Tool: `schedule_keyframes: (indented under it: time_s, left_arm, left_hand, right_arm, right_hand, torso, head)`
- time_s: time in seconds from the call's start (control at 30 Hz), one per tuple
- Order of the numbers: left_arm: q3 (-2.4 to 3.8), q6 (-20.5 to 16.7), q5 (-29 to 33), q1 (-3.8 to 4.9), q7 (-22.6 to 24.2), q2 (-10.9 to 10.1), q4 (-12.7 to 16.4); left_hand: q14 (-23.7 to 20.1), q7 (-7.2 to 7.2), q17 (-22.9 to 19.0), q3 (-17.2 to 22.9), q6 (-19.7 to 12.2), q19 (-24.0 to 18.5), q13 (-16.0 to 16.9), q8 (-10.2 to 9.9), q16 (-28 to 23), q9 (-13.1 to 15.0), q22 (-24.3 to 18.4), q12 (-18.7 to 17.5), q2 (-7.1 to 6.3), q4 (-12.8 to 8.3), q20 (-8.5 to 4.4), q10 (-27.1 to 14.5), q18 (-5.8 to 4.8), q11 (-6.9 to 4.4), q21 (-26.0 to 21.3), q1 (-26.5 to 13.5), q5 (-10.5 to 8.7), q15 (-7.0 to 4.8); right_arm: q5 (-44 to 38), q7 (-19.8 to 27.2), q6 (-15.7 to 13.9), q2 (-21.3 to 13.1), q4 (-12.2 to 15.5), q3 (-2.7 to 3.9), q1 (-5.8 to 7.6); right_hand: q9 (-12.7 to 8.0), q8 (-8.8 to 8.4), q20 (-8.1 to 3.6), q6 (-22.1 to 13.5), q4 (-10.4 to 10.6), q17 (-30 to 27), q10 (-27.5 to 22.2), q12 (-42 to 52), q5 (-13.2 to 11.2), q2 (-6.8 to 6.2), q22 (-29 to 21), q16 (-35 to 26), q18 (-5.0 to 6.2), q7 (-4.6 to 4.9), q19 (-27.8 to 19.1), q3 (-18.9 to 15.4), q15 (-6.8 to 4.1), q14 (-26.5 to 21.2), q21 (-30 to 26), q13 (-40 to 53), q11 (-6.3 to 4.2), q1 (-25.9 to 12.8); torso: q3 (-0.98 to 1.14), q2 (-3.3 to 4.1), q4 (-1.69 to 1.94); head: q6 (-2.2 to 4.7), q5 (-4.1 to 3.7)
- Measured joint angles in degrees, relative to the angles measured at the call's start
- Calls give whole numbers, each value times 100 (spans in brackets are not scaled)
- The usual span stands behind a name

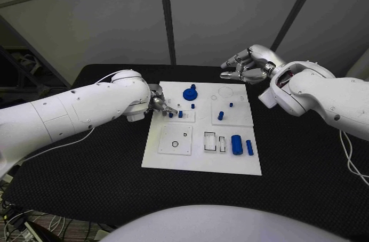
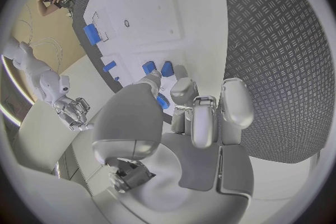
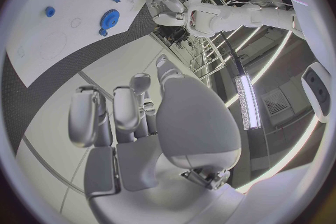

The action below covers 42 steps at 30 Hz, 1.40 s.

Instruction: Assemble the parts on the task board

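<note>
On my left, the left silver hand (image 1: 161, 106) sits at the left edge of the flat white rectangular task board (image 1: 201, 164), fingers reaching over its upper left part; in the left wrist view the blue gear shows between the fingertips (image 2: 158, 85), and it looks to lie on the board beyond, not in the hand, though the hand hides most of it, so I say that with some doubt; two short blue pegs (image 2: 157, 68) stand on the board just beyond those fingertips; in the head view they show as small blue pegs (image 1: 180, 114) just beside the hand.

Moving right, that round blue toothed gear (image 1: 190, 94) sits near the board's top edge; a small blue stub (image 1: 193, 106) lies below it; further right a short blue peg (image 1: 221, 115) stands in the square upper right plate; lower down, a large blue cylinder (image 1: 237, 145) and a slimmer blue rod (image 1: 249, 147) lie side by side near the board's right edge, next to rectangular slots (image 1: 214, 141).

On my right, the right silver hand (image 1: 245, 66) hovers off the board's far right corner, above the black textured table (image 1: 92, 183); the right wrist view shows its fingers (image 3: 129, 109) apart and loosely extended, grasping nothing.
</note>
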Motion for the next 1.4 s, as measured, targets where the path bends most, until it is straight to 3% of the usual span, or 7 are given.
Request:
schedule_keyframes:
  time_s: [0.5,0.63,0.8,0.83,0.87,1.07,1.4]
  left_arm:
    - [228,-626,235,6,151,-131,112]
    - [241,-814,347,13,232,-155,120]
    - [246,-1030,497,23,613,-111,64]
    - [244,-1077,528,24,779,-76,39]
    - [235,-1117,541,27,929,-43,21]
    - [124,-1425,458,32,1926,148,-73]
    - [-51,-1906,-301,31,3049,390,-289]
  left_hand:
    - [0,114,0,-458,-198,-232,-314,-272,-335,-33,-313,-1351,193,5,20,-9,0,32,-458,19,0,0]
    - [6,207,-66,-577,-433,-623,-897,-495,-744,-200,-772,-2875,217,8,86,-232,-1,158,-1072,181,0,103]
    - [-1374,624,-3138,-241,-1355,-1956,-2142,-570,-3885,-1257,-2219,-4405,413,-403,340,-1392,48,559,-3155,1515,2,476]
    - [-1559,687,-3403,-91,-1426,-2075,-2484,-597,-4278,-1517,-2361,-4451,397,-510,391,-1576,383,614,-3371,1828,2,541]
    - [-1649,741,-3615,52,-1479,-2148,-2892,-598,-4615,-1817,-2506,-4501,350,-591,447,-1701,405,674,-3578,2088,18,603]
    - [-1324,792,-4118,407,-1274,-1977,-4777,-598,-5510,-3177,-2917,-4524,-53,-798,612,-1845,403,758,-4040,2599,253,676]
    - [-689,767,-4025,381,-1073,-1536,-6087,-598,-5698,-4256,-2952,-4502,-234,-1067,565,-1971,403,802,-4034,2534,574,598]
  right_arm:
    - [0,1,0,-1,-13,0,-1]
    - [0,1,0,-3,-18,0,-1]
    - [0,1,-2,-3,-32,-1,-1]
    - [0,1,-3,-2,-38,-1,-1]
    - [0,1,-3,-1,-43,-1,-1]
    - [0,1,-6,2,-55,-2,-1]
    - [0,3,-9,17,-58,-2,-2]
  right_hand:
    - [0,0,0,0,0,0,0,0,0,0,0,1,1,0,0,0,0,0,0,-3,0,0]
    - [0,0,0,0,0,0,0,0,0,0,0,1,1,0,0,0,0,0,0,-4,0,0]
    - [0,0,0,0,0,-10,0,0,0,0,0,-34,1,0,0,0,0,0,-26,-17,0,0]
    - [0,0,0,0,0,-10,0,0,0,0,0,-34,0,0,0,0,0,0,-26,-17,0,0]
    - [0,0,0,0,0,-10,0,0,0,0,0,-34,1,0,0,0,0,0,-26,-16,0,0]
    - [0,0,0,0,0,-10,0,0,0,0,0,-34,0,0,0,0,0,0,-26,-23,0,0]
    - [0,0,0,0,0,-9,0,0,0,0,0,-34,0,0,0,0,0,0,-26,-22,0,0]
  torso:
    - [2,0,1]
    - [3,0,2]
    - [4,0,3]
    - [4,1,3]
    - [5,3,3]
    - [5,10,-3]
    - [5,10,-5]
  head:
    - [15,-7]
    - [25,-8]
    - [59,-31]
    - [70,-38]
    - [83,-52]
    - [137,-84]
    - [177,-114]
